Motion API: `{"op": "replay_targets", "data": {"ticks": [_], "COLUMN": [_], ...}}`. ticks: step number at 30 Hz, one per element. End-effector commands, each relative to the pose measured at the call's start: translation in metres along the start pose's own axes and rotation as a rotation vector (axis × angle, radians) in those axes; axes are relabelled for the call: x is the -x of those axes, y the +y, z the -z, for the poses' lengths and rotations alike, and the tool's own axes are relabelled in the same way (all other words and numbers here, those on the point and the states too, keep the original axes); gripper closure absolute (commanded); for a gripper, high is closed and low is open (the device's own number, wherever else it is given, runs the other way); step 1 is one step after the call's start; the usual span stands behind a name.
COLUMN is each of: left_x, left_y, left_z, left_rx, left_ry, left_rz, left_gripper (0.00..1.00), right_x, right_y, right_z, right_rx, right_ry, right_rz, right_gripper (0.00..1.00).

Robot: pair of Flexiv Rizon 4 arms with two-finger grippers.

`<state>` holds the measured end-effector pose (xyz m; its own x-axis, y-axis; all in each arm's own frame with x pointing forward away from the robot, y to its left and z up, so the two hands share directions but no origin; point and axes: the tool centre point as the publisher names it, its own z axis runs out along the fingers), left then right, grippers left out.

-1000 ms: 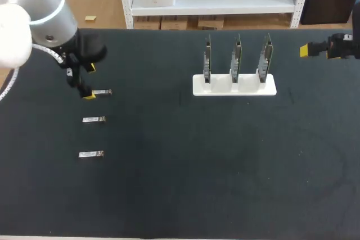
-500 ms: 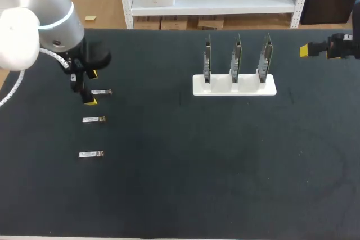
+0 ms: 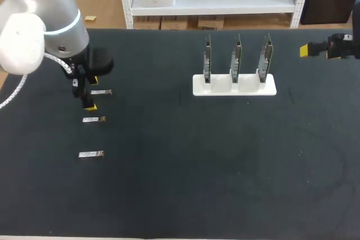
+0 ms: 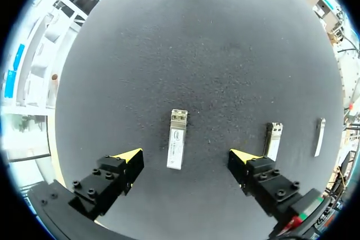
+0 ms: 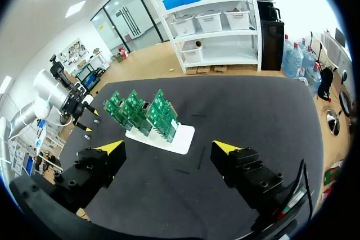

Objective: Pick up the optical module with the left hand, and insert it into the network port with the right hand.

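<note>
Left wrist view shows my left tool (image 4: 185,157) wide open astride the module (image 4: 176,137); nothing grasped, insertion ahead.

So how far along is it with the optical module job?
Nothing finished yet. In hand: the left gripper hangs open astride one optical module, ungripped on the table; two more modules lie beside it. Left: grasp, lift, hand to the open right gripper, then insert at the boards on the white stand.
</note>
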<state>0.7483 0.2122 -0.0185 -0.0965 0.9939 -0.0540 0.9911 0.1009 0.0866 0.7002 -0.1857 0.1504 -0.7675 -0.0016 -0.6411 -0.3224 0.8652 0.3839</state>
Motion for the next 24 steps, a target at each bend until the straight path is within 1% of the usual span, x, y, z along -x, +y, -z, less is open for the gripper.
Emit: {"op": "replay_targets", "data": {"ticks": [1,4,5,6,7,8,24], "left_x": [0.0010,0.0011,0.0012,0.0013,0.0013,0.0014,0.0010], "left_y": [0.0020,0.0021,0.0021,0.0020,0.0020,0.0020,0.0028], "left_z": [-0.0044,-0.0046,-0.0046,-0.0047,-0.0048,-0.0049,-0.0064], "left_rx": [-0.009,-0.014,-0.015,-0.015,-0.014,-0.016,-0.012], "left_ry": [0.011,0.006,0.006,0.005,0.005,0.004,0.002], "left_rz": [0.004,0.002,-0.001,-0.002,-0.002,-0.001,0.011], "left_gripper": [0.00,0.00,0.05,0.51,0.73,1.00,1.00], "right_x": [-0.0003,-0.0003,-0.0003,-0.0003,-0.0003,-0.0003,-0.0003], "right_y": [0.0008,0.0008,0.0008,0.0008,0.0008,0.0008,0.0008], "right_z": [0.0000,0.0000,0.0000,0.0000,0.0000,0.0000,0.0000], "right_rx": [-0.003,-0.003,-0.003,-0.003,-0.003,-0.003,-0.003], "right_ry": [-0.001,-0.001,-0.001,-0.001,-0.001,-0.001,-0.001], "right_rz": [-0.001,-0.001,-0.001,-0.001,-0.001,-0.001,-0.001], "right_gripper": [0.00,0.00,0.00,0.00,0.00,0.00,0.00]}}
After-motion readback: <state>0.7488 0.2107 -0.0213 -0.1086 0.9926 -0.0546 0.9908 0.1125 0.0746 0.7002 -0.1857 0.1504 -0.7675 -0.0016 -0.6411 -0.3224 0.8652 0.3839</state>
